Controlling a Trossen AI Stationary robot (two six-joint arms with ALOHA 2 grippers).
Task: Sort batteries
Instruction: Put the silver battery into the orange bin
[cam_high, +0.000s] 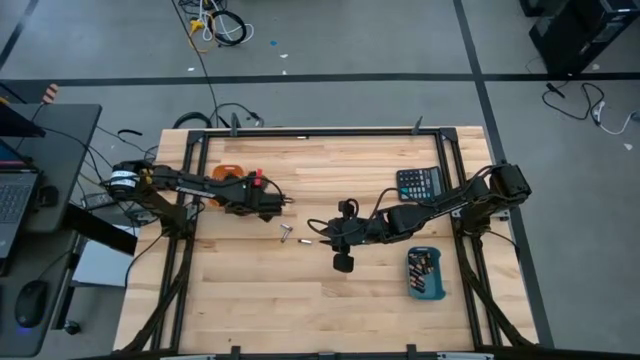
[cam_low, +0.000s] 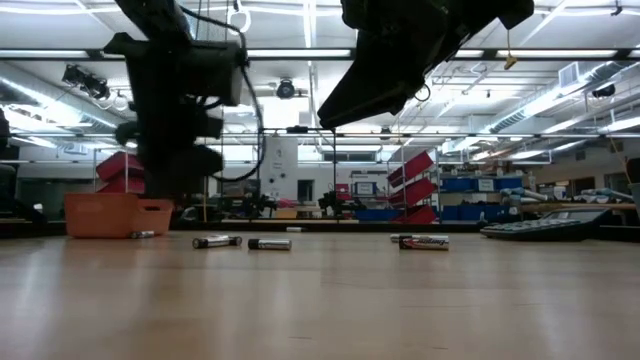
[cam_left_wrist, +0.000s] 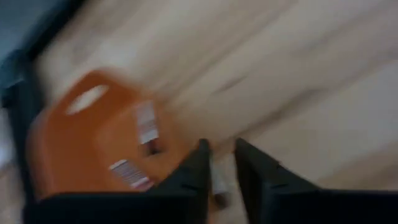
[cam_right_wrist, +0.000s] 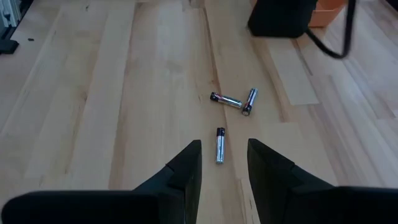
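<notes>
Left pincer (cam_left_wrist: 219, 163), beside the orange tray (cam_left_wrist: 74, 149), grips a battery (cam_left_wrist: 217, 180) between its fingers. Right pincer (cam_right_wrist: 222, 163) hangs open above three loose batteries (cam_right_wrist: 219, 144) on the table (cam_high: 250, 300).

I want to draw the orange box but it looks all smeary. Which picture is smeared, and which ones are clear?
The left wrist view is streaked with blur, so the orange tray and table smear; the right wrist view is crisp, showing three batteries sharply; the low view shows bright ceiling lights with the arms as dark shapes against them.
</notes>
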